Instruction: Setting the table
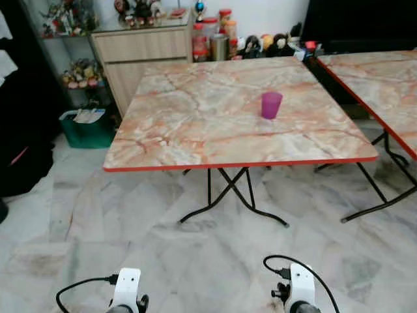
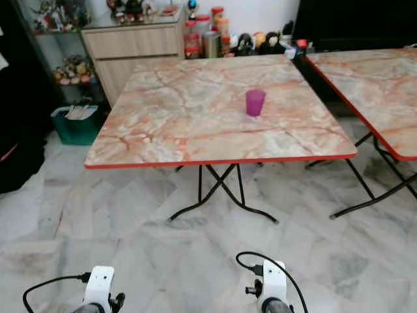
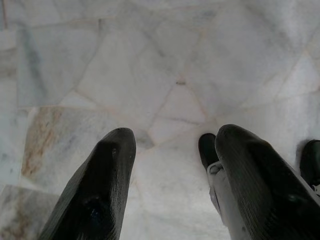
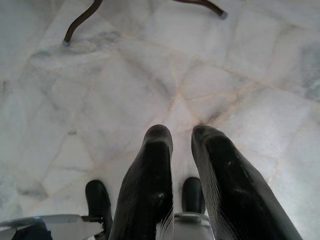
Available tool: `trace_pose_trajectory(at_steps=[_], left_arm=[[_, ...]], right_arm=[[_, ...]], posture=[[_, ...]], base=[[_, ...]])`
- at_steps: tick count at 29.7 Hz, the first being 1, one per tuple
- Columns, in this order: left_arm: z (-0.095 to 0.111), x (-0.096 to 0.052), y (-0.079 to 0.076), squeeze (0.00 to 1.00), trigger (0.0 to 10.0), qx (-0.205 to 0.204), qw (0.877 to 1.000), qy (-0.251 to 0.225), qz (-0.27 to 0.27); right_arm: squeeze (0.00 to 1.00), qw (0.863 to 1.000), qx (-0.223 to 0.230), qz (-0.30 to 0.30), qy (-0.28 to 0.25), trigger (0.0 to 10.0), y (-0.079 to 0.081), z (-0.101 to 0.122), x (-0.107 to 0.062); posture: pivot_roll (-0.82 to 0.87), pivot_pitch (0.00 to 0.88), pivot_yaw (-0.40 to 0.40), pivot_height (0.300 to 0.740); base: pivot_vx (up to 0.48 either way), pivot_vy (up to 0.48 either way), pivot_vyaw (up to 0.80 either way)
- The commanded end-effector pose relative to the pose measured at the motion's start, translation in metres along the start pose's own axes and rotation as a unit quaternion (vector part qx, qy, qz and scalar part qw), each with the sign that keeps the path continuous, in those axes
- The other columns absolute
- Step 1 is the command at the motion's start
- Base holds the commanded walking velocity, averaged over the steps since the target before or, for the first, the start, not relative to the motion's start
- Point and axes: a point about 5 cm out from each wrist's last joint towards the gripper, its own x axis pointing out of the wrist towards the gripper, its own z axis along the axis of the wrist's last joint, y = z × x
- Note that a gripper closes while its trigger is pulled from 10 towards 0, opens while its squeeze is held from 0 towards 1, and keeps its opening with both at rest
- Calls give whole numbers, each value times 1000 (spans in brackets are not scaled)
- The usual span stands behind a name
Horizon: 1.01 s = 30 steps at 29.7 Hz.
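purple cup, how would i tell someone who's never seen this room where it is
Find the nearer marble-patterned folding table with the red edge, ahead of the robot. The purple cup stands upright on its right half, alone on the top; the jars sit beyond, against the wall.

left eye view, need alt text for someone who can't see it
A purple cup stands alone on a marble-patterned folding table with a red edge, on a pale marble floor. A second table stands to its right, with a wooden cabinet and jars behind. Both arms hang low.
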Motion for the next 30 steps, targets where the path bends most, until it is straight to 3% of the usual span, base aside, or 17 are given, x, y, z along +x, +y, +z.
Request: trace_pose_trajectory(at_steps=[1,30], left_arm=[[0,0,1,0,10000,1,1000,2,2],[0,0,-1,0,10000,-4,1000,2,2]], right_arm=[[0,1000,2,-1,0,10000,0,0,0],[0,1000,-2,-2,-1,10000,-1,1,0]], posture=[[6,0,70,740],[4,0,62,740]], base=[[251,0,0],[263,0,0]])
